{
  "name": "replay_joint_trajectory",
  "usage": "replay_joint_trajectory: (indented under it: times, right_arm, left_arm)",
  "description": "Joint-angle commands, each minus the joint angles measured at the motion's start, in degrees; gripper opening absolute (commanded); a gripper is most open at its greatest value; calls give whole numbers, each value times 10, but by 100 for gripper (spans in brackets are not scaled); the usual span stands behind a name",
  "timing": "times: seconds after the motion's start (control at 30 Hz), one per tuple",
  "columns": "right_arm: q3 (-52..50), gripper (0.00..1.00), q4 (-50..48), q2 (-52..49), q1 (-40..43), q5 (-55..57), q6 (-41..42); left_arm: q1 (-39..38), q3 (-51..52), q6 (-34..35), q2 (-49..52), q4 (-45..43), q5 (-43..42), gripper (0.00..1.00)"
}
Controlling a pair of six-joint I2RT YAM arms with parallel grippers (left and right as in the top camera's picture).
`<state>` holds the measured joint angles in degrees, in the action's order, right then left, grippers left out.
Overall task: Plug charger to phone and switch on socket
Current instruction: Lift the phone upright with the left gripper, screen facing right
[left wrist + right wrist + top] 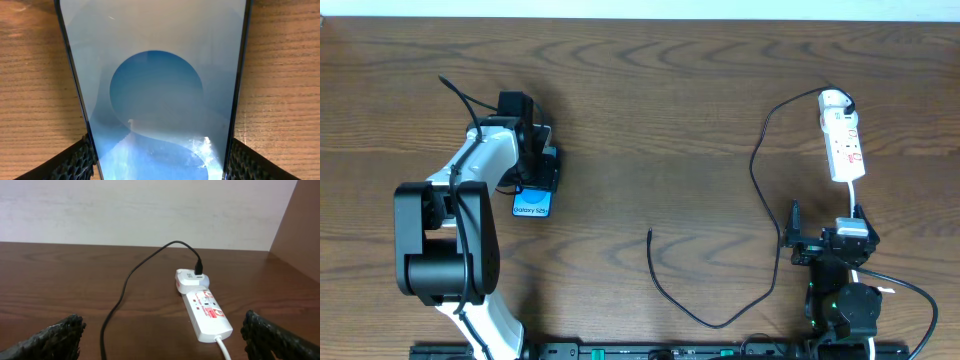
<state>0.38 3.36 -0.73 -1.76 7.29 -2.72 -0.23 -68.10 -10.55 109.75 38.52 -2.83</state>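
The phone (532, 205) lies flat on the left of the table, blue screen up, and fills the left wrist view (155, 75). My left gripper (537, 172) straddles it, with its pads (75, 160) pressed against both long edges. The white socket strip (843, 140) lies at the far right, also in the right wrist view (206, 312). The charger's black cable (760, 170) runs from a white adapter (190, 280) plugged into the strip's far end. It loops down to a free tip (650, 233) mid-table. My right gripper (827, 222) stands open just short of the strip's near end, fingers (55, 340) wide apart and holding nothing.
The strip's white cord (853, 195) runs back under my right arm (845, 300). The cable's loop (720, 322) lies near the front edge. A pale wall (150, 210) rises behind the table's far edge.
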Motion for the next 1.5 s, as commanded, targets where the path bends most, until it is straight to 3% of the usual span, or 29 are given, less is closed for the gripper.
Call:
replay_joint_trajectory:
  times: [0.0, 0.73, 1.03, 1.47]
  right_arm:
    - [-1, 99, 2, 3, -5, 0, -1]
    - [-1, 99, 2, 3, -5, 0, -1]
    - [-1, 99, 2, 3, -5, 0, -1]
    - [-1, 99, 2, 3, -5, 0, -1]
  left_arm:
    - [-2, 2, -3, -23, 2, 9, 7]
    - [-2, -6, -3, -72, 2, -15, 7]
    - [-2, -9, 7, -97, -2, -170, 7]
    - [-1, -9, 132, -108, -48, -420, 7]
